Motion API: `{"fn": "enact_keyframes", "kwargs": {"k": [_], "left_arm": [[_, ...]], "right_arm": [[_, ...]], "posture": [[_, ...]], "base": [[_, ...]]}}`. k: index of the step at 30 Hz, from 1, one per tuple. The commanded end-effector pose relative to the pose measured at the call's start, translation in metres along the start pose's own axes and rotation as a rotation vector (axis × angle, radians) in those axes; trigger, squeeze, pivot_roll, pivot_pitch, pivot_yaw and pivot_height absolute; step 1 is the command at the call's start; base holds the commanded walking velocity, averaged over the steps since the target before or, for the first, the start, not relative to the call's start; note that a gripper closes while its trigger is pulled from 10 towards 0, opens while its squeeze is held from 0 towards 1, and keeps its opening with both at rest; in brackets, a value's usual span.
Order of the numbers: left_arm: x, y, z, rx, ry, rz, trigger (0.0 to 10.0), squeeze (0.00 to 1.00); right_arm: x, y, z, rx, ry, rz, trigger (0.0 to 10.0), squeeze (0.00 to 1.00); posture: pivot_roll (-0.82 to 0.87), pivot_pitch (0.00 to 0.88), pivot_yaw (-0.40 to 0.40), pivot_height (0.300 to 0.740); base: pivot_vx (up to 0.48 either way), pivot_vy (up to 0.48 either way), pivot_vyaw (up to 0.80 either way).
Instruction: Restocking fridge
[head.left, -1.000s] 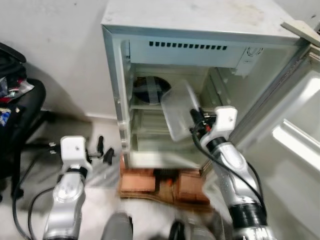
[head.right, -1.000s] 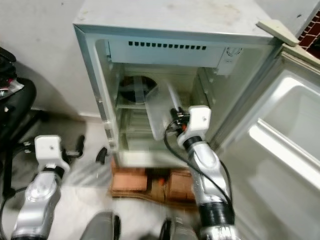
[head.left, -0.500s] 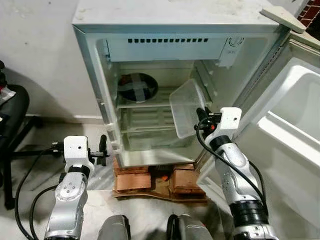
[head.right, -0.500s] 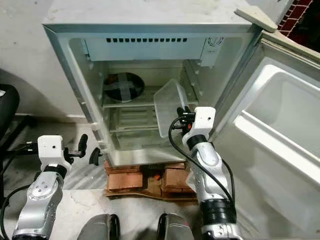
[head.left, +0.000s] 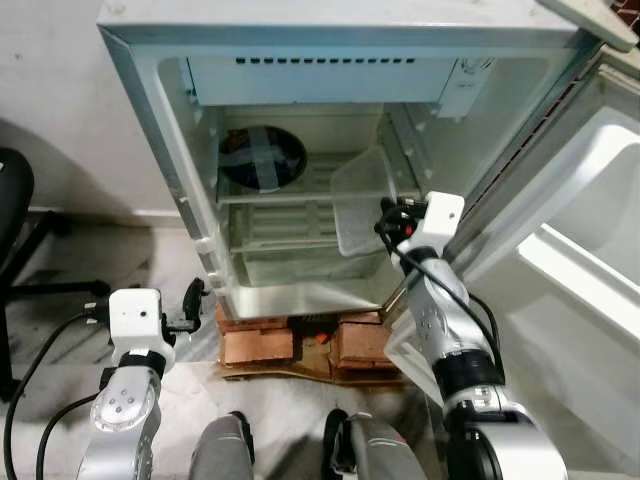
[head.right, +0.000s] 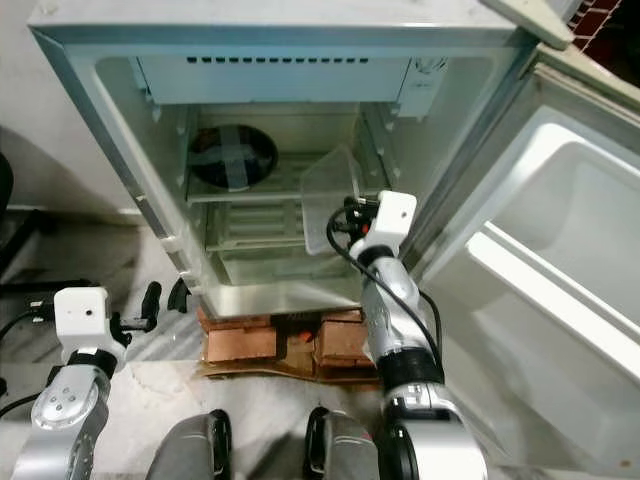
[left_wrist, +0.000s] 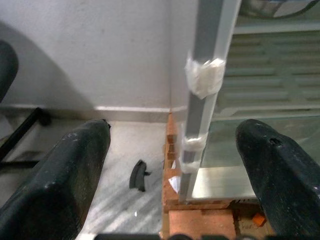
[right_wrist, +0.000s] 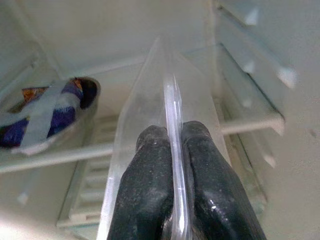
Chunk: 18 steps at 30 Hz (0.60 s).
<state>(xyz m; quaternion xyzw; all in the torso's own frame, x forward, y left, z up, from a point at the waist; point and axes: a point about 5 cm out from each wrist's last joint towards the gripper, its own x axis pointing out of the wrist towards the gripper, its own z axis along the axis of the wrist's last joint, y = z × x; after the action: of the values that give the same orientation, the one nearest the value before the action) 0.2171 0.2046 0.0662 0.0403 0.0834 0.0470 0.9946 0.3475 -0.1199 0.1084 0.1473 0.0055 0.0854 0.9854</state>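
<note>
Clear plastic, the rectangular container (head.left: 362, 205) was observed tilted on edge inside the small white open-doored fridge (head.left: 300, 60), at the 3 o'clock side of the cabinet, beside the upper wire shelf (head.left: 290, 195). The right gripper (head.left: 385, 222) was clenched on the container's rim: in the right wrist view both black fingers (right_wrist: 145, 200) pressed flat against the thin edge (right_wrist: 172, 115), with no gap visible. A dark round bowl strapped with grey tape (head.left: 262, 158) sat on the upper shelf toward 9 o'clock, apart from the container. The left gripper (head.left: 190, 305) hung low outside the fridge at 8 o'clock, its fingers (left_wrist: 65, 175) spread wide, grasping nothing, near the taped door-frame edge (left_wrist: 205, 80). Red bricks (head.left: 260, 345) supported the fridge base.
</note>
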Motion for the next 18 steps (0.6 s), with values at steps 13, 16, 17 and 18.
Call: {"fn": "enact_keyframes", "kwargs": {"k": [13, 16, 17, 18], "left_arm": [[-0.024, 0.013, 0.002, 0.026, 0.026, 0.062, 10.0, 0.00], [-0.035, 0.017, 0.003, 0.034, 0.035, 0.088, 10.0, 0.00], [-0.036, 0.017, 0.002, 0.034, 0.038, 0.088, 10.0, 0.00], [-0.039, 0.017, 0.002, 0.036, 0.041, 0.089, 10.0, 0.00]], "right_arm": [[0.032, 0.006, 0.021, 0.055, -0.028, -0.060, 10.0, 0.00], [0.041, 0.012, 0.030, 0.083, -0.030, -0.077, 10.0, 0.00], [0.042, 0.013, 0.031, 0.087, -0.029, -0.079, 10.0, 0.00], [0.044, 0.014, 0.033, 0.093, -0.027, -0.080, 10.0, 0.00]], "posture": [[0.27, 0.299, -0.114, 0.740], [0.30, 0.319, -0.125, 0.740], [0.30, 0.322, -0.126, 0.740], [0.31, 0.333, -0.130, 0.740]], "base": [[0.000, 0.000, 0.00], [0.000, 0.000, 0.00], [0.000, 0.000, 0.00], [0.000, 0.000, 0.00]]}}
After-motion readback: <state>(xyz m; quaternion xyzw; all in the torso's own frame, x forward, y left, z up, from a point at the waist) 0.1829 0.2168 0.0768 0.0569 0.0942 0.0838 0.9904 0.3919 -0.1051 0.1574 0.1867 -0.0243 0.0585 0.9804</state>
